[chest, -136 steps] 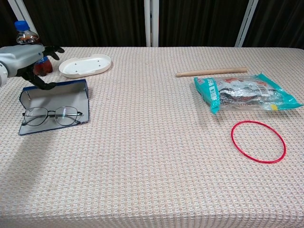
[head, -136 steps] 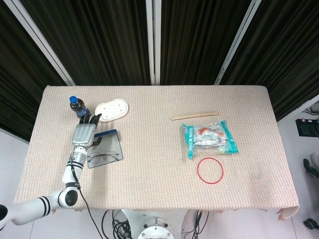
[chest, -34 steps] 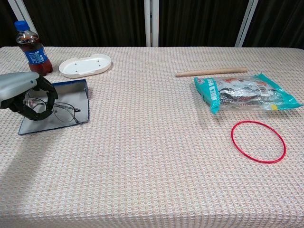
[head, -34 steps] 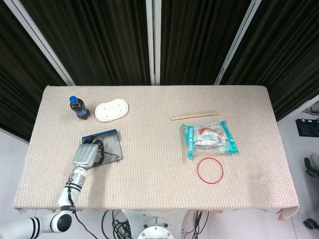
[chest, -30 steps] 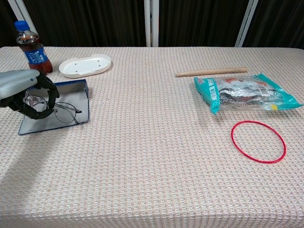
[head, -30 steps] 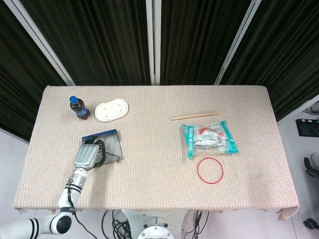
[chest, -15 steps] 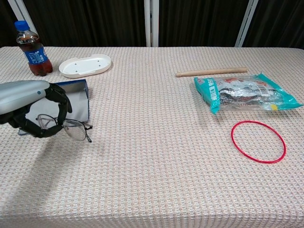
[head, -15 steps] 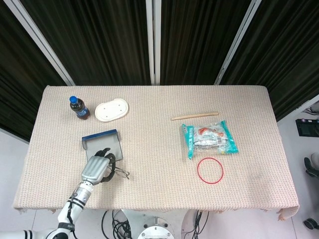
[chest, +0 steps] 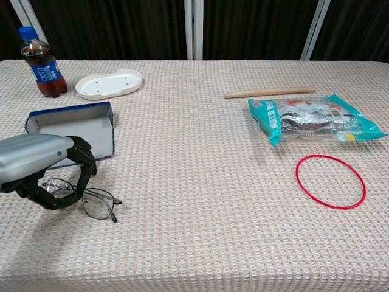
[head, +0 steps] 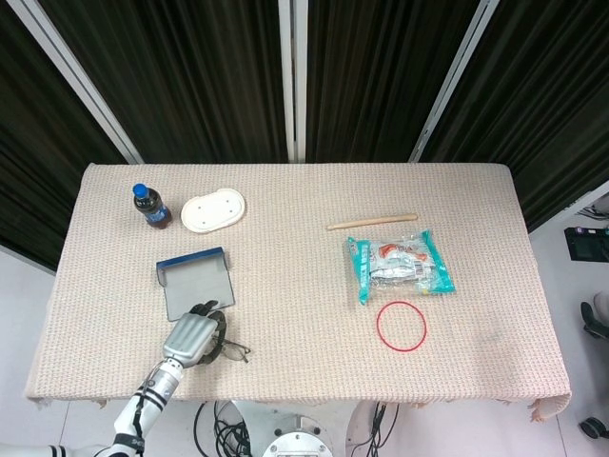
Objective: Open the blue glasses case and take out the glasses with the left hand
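**Glasses out of the case, only the set-down left**

I read the task as nearly done. The case lies open on the table, lid up at its far edge, and its grey inside shows bare in both views. I see no glasses left in it.

My left hand hangs just in front of the case, toward the table's near edge. Its fingers are curled in around one side of the glasses, so I count that as a firm hold. The other lens sticks out to the side past the fingers. In the chest view it looks close to the cloth, but I cannot tell whether it touches. The head view shows the same: hand clear of the case, frame poking out beside it.

The right hand shows in neither view.

What I judge is left: lower the glasses onto bare cloth near the case, let the fingers spread, and lift away without snagging the frame. The bottle and white tray sit beyond the case, well out of my way.
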Action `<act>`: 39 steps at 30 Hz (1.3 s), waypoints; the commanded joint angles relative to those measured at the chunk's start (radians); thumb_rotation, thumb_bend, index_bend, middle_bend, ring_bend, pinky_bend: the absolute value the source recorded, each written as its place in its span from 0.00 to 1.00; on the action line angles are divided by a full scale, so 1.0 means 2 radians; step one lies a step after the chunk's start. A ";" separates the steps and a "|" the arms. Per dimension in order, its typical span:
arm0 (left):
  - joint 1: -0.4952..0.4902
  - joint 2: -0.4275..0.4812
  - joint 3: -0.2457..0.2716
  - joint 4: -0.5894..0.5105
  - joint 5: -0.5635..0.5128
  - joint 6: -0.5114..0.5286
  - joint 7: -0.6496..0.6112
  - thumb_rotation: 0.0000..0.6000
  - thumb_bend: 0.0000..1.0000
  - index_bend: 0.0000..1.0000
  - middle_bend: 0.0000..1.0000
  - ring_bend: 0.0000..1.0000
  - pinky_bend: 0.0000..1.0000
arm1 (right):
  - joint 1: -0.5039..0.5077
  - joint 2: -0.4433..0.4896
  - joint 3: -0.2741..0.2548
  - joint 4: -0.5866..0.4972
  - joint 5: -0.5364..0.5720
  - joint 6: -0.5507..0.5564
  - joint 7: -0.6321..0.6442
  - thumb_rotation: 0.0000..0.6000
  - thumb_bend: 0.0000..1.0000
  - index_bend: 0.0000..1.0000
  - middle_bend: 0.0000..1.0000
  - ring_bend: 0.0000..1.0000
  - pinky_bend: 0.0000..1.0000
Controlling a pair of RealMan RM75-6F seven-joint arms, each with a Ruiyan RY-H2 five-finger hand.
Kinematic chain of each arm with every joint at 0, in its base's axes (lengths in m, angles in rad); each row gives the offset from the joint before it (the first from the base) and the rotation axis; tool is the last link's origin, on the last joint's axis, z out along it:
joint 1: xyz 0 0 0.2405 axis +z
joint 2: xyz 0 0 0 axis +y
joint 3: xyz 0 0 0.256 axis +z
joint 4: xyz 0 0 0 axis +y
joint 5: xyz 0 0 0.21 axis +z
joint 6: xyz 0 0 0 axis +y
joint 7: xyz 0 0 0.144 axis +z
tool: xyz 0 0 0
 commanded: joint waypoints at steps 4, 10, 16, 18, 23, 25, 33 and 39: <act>-0.003 -0.008 0.001 0.017 0.021 -0.009 -0.013 1.00 0.44 0.18 0.18 0.07 0.17 | 0.001 -0.001 0.000 0.001 0.000 -0.002 0.000 1.00 0.32 0.00 0.00 0.00 0.00; -0.001 -0.009 -0.002 0.024 0.053 0.001 -0.029 1.00 0.44 0.00 0.05 0.00 0.12 | 0.001 -0.001 0.000 0.002 0.001 -0.001 0.000 1.00 0.32 0.00 0.00 0.00 0.00; 0.007 0.012 -0.018 0.005 0.076 0.029 -0.049 1.00 0.42 0.00 0.04 0.00 0.11 | -0.001 0.001 0.001 0.000 0.000 0.002 0.001 1.00 0.32 0.00 0.00 0.00 0.00; 0.012 0.025 -0.027 -0.001 0.093 0.048 -0.064 1.00 0.42 0.00 0.04 0.00 0.10 | -0.002 0.002 0.001 0.000 0.000 0.004 0.001 1.00 0.32 0.00 0.00 0.00 0.00; 0.031 0.070 -0.044 0.023 0.145 0.106 -0.129 1.00 0.36 0.04 0.05 0.00 0.08 | -0.004 0.004 0.002 -0.004 -0.005 0.012 0.001 1.00 0.32 0.00 0.00 0.00 0.00; 0.043 0.099 -0.046 0.038 0.145 0.119 -0.156 1.00 0.34 0.05 0.04 0.00 0.06 | -0.006 0.005 0.002 -0.006 -0.008 0.016 0.001 1.00 0.32 0.00 0.00 0.00 0.00; 0.076 0.212 -0.037 0.045 0.107 0.098 -0.223 1.00 0.27 0.06 0.01 0.00 0.02 | -0.006 -0.001 0.002 -0.011 -0.020 0.030 -0.006 1.00 0.31 0.00 0.00 0.00 0.00; 0.098 0.217 -0.041 0.079 0.109 0.121 -0.246 1.00 0.27 0.05 0.00 0.00 0.01 | -0.001 -0.010 0.000 -0.012 -0.023 0.024 -0.015 1.00 0.31 0.00 0.00 0.00 0.00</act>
